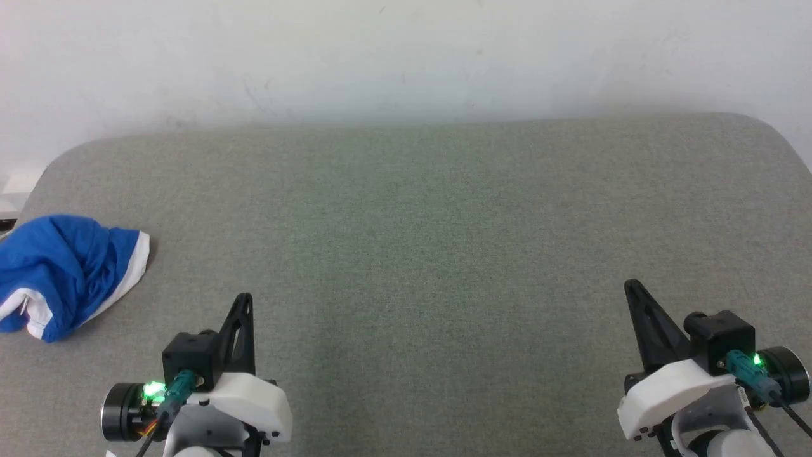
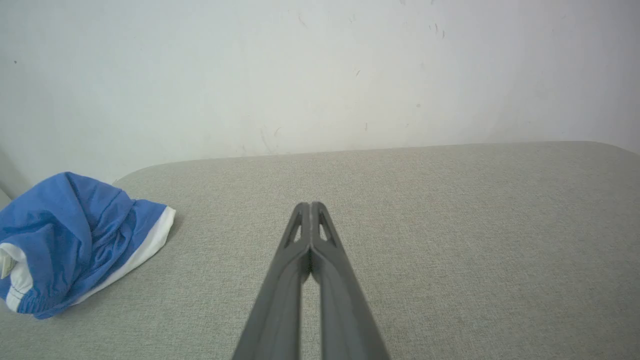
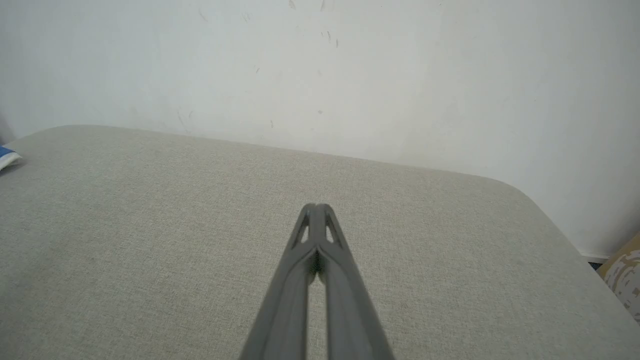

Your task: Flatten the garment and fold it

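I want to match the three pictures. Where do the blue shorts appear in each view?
Head view: the shorts lie crumpled at the left edge, a little below mid height, on the grey table.
Left wrist view: the shorts are at the left, below mid height.
Right wrist view: a small blue and white corner of the shorts sits at the left edge.
Shared landmark: the table's far edge against the white wall.

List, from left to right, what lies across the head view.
crumpled blue garment with white trim → left pincer, shut → right pincer, shut. All are over the grey padded table.
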### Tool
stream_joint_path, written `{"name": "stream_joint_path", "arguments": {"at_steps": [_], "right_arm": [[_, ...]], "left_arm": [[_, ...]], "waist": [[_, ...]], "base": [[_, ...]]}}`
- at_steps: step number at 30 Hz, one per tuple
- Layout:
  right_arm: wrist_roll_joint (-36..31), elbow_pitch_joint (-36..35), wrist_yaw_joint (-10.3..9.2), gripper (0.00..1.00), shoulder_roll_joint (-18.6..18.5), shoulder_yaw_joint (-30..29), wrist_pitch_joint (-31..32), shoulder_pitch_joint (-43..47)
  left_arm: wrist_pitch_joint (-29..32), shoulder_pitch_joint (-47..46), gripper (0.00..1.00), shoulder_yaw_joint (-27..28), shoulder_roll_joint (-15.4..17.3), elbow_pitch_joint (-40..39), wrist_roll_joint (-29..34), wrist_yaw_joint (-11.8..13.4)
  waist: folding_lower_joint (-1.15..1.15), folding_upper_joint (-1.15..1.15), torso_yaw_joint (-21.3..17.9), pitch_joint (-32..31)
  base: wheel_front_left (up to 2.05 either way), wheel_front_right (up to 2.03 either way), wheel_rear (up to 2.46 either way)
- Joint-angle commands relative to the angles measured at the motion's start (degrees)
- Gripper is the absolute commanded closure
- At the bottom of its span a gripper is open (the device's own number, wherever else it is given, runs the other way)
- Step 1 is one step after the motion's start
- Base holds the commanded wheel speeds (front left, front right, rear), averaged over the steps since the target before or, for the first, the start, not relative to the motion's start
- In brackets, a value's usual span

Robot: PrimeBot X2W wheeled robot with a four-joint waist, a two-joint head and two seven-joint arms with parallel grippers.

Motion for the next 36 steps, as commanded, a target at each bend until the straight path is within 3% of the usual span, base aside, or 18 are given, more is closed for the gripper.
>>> {"name": "stream_joint_path", "arguments": {"at_steps": [1, 2, 3, 36], "right_arm": [[-0.4, 0.1, -0.11, 1.0, 0.2, -0.1, -0.4, -0.8], [-0.4, 0.1, -0.11, 1.0, 0.2, -0.1, -0.4, -0.8], [0.0, 0.0, 0.0, 0.0, 0.0, 0.0, 0.0, 0.0], [1.4, -2.0, -0.02, 0.0, 0.0, 0.3, 1.1, 0.2]], "left_arm": [[0.0, -0.7, 1.0, 0.2, -0.2, 0.1, 0.4, -0.4], [0.0, -0.7, 1.0, 0.2, -0.2, 0.1, 0.4, -0.4], [0.0, 0.0, 0.0, 0.0, 0.0, 0.0, 0.0, 0.0], [-1.5, -0.9, 0.0, 0.7, 0.3, 0.0, -1.6, 0.6]], "waist": [[0.0, 0.0, 0.0, 0.0], [0.0, 0.0, 0.0, 0.0], [0.0, 0.0, 0.0, 0.0], [0.0, 0.0, 2.3, -0.7]], "base": [[0.0, 0.0, 0.0], [0.0, 0.0, 0.0], [0.0, 0.0, 0.0], [0.0, 0.0, 0.0]]}}
